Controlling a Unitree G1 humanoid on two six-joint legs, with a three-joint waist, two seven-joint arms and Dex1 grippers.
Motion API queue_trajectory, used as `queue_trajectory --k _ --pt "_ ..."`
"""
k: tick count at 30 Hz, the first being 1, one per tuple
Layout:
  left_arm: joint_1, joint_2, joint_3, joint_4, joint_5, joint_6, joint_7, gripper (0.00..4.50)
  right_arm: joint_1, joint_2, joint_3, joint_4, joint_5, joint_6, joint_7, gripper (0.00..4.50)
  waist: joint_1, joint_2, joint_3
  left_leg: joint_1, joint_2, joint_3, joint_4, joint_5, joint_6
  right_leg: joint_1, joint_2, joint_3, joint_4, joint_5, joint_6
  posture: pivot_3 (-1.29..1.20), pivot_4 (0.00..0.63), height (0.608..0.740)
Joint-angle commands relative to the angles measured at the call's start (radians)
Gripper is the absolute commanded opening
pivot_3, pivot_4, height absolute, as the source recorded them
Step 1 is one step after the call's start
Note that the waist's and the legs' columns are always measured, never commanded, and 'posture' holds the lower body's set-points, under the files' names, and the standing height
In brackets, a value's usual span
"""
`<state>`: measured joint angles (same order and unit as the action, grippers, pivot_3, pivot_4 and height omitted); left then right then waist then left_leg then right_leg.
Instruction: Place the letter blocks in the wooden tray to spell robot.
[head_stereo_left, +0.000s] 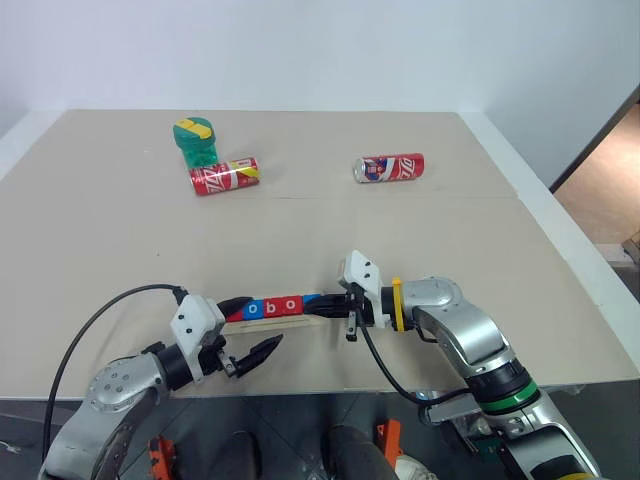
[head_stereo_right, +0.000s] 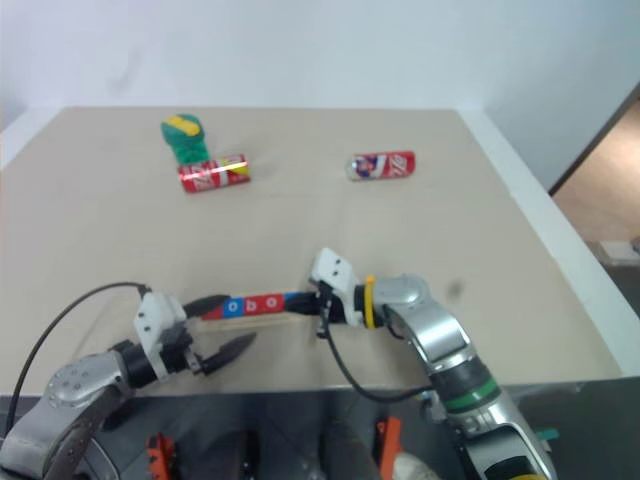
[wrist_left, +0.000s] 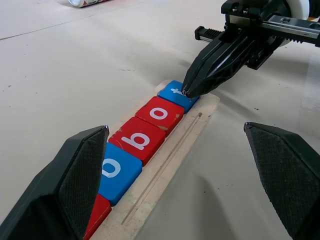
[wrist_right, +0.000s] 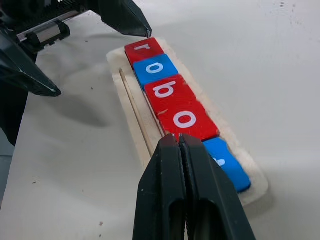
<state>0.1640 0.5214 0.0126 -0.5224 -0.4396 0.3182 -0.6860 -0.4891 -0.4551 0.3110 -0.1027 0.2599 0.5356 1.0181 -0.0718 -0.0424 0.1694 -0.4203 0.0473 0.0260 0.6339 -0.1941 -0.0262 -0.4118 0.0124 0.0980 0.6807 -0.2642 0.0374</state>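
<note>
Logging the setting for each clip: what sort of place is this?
Probably a lab or test room: a plain beige table against bare white walls, with staged props, soda cans and letter blocks in a wooden tray.

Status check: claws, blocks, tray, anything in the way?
Left claw open, beside tray end. Right claw shut, tips on blue t block. Five letter blocks in wooden tray read robot. Nothing blocking.
</note>
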Motion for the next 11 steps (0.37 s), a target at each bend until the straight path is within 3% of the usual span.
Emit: queue_trajectory --k 1,5,11 --pt "-0.039 0.002 0.164 0.022 -0.071 0.037 0.067 4.50 -0.045 -0.044 -0.120 -0.032 0.080 0.046 0.013 0.58 0.000 -0.001 0.000 0.000 0.000 0.000 0.000 0.000 0.000 0.000 0.000 0.000 0.000 0.000 0.000 0.00 0.150 0.740" --pt "-0.134 0.102 0.343 0.219 -0.083 0.068 0.075 4.50 -0.118 -0.143 -0.265 0.155 0.128 -0.006 0.075 1.89 0.000 0.000 0.002 0.000 0.000 -0.001 0.001 0.001 0.001 0.000 0.001 -0.002 0.000 0.002 -0.001 0.00 0.150 0.740" --pt "-0.214 0.201 0.391 0.456 -0.004 -0.054 0.000 4.50 -0.123 -0.232 -0.295 0.376 0.095 -0.196 0.221 4.03 0.000 -0.002 0.002 0.000 -0.001 0.000 0.000 0.000 0.001 0.001 0.000 -0.003 -0.001 -0.002 -0.004 0.00 0.150 0.740"
